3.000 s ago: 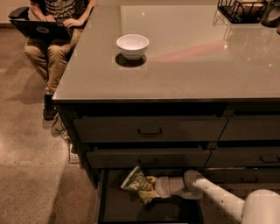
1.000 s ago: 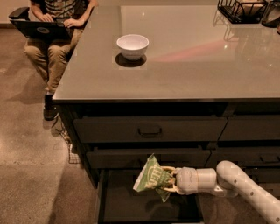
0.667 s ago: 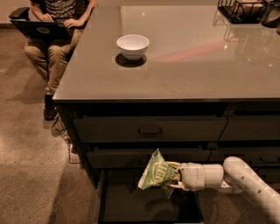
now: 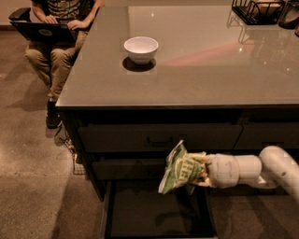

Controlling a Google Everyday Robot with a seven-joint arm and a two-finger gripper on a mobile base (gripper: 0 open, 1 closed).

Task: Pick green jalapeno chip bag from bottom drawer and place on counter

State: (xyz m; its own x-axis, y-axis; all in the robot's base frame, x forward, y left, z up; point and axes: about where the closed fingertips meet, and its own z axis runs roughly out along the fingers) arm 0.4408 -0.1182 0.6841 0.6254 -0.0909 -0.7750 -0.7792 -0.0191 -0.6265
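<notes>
The green jalapeno chip bag (image 4: 179, 169) is crinkled green foil with white lettering. My gripper (image 4: 201, 171) is shut on its right side and holds it in the air in front of the middle drawer front, above the open bottom drawer (image 4: 159, 212). The drawer's dark floor shows bare beneath the bag. My white arm (image 4: 261, 170) reaches in from the right edge. The glossy grey counter (image 4: 196, 70) spreads above the drawers.
A white bowl (image 4: 141, 48) stands on the counter's left part. A black wire basket (image 4: 259, 10) sits at the back right corner. A seated person with a laptop (image 4: 56, 32) is at the counter's far left. Two closed drawer fronts with bar handles (image 4: 159, 137) are above the open one.
My gripper has lifted the chip bag out of the bottom drawer, up and to the right, from near the drawer floor to the height of the middle drawer front.
</notes>
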